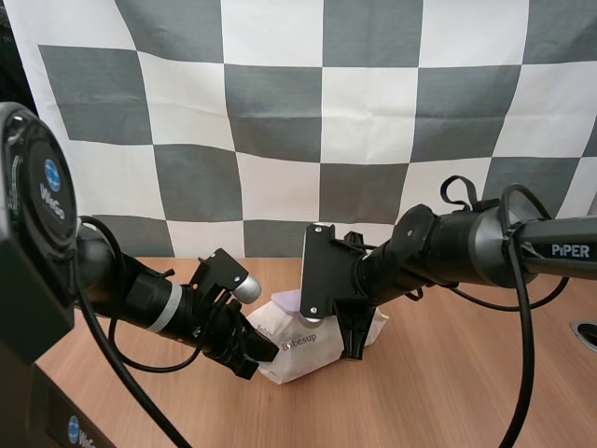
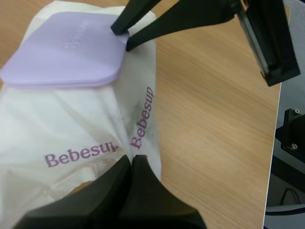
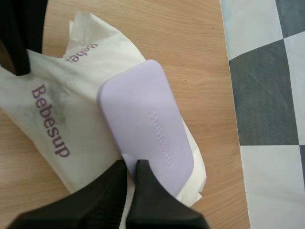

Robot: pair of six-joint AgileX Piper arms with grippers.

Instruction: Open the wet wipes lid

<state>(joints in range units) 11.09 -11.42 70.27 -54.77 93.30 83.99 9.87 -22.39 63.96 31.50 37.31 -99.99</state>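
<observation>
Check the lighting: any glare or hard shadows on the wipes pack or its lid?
High view: even light, the pack partly in soft shade. Left wrist view: the lilac lid looks matte, no glare, with a soft shadow under its edge. Right wrist view: no hotspots, only faint grey shading across the pack's print.

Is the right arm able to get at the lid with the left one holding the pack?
Likely yes: the right pincer has the edge of the lid between its tips, while the left pincer pinches the pack at its other end, clear of the lid.
</observation>
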